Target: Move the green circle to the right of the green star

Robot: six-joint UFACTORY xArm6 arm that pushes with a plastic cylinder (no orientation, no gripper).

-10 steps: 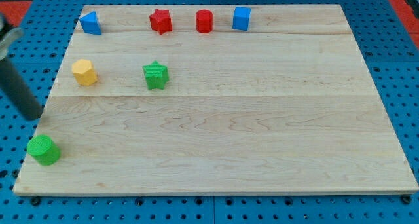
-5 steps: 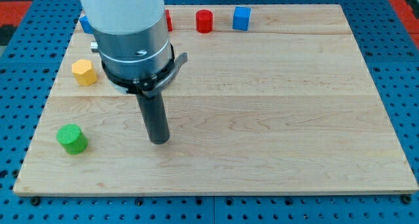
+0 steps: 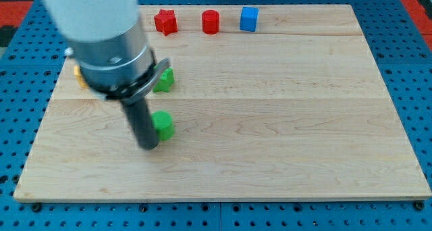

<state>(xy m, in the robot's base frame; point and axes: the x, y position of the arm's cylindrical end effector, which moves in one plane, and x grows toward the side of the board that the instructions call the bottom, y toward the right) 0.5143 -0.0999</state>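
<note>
Two green blocks sit near the middle-left of the pale wooden board [image 3: 283,123]: the green circle [image 3: 163,125], a short cylinder, lies just below the green star [image 3: 164,80], which is partly hidden behind the arm's grey housing [image 3: 108,42]. My tip [image 3: 148,147] rests on the wood at the circle's left side, touching or nearly touching it, and the rod has no jaws to spread or press. Along the view's top edge stand a red star [image 3: 165,21], a red cylinder [image 3: 210,21] and a blue cube [image 3: 249,19], while a yellow block [image 3: 79,75] peeks out at the housing's left.
</note>
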